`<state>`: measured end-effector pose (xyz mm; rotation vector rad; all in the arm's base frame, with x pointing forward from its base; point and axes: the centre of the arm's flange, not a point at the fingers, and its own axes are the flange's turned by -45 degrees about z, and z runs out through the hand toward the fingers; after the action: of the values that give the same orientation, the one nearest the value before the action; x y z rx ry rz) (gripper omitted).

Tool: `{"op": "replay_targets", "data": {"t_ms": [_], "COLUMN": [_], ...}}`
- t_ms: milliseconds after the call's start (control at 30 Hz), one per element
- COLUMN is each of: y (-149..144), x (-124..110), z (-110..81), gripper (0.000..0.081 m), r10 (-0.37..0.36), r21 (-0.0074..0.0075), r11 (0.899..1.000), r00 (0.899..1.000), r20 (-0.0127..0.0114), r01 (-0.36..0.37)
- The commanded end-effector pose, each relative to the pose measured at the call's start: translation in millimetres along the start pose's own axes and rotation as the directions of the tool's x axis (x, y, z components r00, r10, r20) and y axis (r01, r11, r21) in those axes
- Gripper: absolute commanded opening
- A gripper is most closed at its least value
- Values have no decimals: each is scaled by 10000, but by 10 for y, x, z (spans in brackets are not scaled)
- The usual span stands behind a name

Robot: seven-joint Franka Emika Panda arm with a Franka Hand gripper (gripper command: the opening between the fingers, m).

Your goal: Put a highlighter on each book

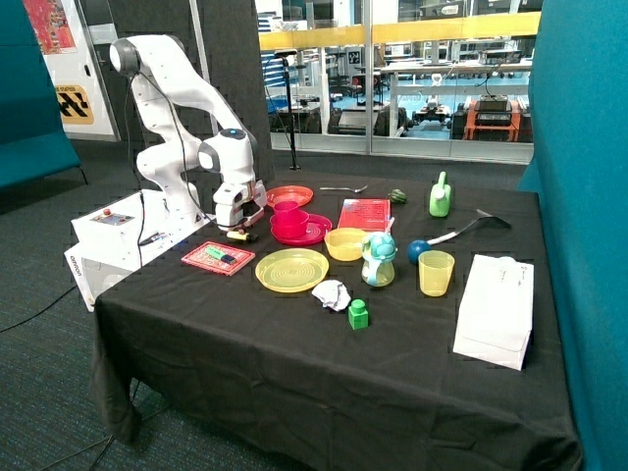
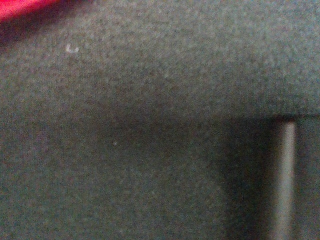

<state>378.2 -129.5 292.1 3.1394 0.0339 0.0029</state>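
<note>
On black tablecloth point(image 1: 294, 334), landmark = yellow plate point(image 1: 291, 270) near table centre. Gripper point(image 1: 238, 232) sits low, just behind the near book point(image 1: 218, 258), touching or almost touching the cloth, beside the pink bowl point(image 1: 289, 220). Can't tell the tool's state; wrist view is mostly dark cloth point(image 2: 150, 125) w/ one pale finger point(image 2: 285, 180) at the edge and a red sliver point(image 2: 25, 7) in a corner.

Near book lies flat just beside yellow plate, on the robot-base side. It has a highlighter point(image 1: 222, 255) on it, green w/ dark part, lying flat approx mid cover. So that book looks done.

Far book point(image 1: 364, 213) lies flat behind yellow plate, past the yellow bowl point(image 1: 346, 243). Nothing seen on its cover, so that half not done.

Pink bowl stands on a red plate point(image 1: 306, 234), behind yellow plate. Orange plate point(image 1: 289, 195) further back from that.

Other stuff rel. to yellow plate: crumpled paper point(image 1: 332, 293) just beside its front edge, green block point(image 1: 358, 314) a bit further fwd. Sippy cup point(image 1: 378, 260) w/ teal lid next to it on the side away from the robot base, then yellow cup point(image 1: 436, 273), blue ball point(image 1: 419, 250), white paper bag point(image 1: 497, 309) well apart near table end. Green bottle point(image 1: 440, 196) and spoon point(image 1: 343, 188) toward the back.
</note>
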Motion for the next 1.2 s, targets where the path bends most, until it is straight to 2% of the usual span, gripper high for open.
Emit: {"op": "replay_targets", "data": {"t_ms": [0,700,867,1167], "y": [68,30,42,43], "x": [49,12,10,-44], "z": [17,139,147,188], "gripper": [527,646,630,555], "r10": [113,-23,20,75], "r21": [20,21,21,21], "r11": [9999,10000,10000,10000], "r00": [9999,10000,10000,10000], "r20": [18,18,18,18], "r01": [-113,23,-20,-75]}}
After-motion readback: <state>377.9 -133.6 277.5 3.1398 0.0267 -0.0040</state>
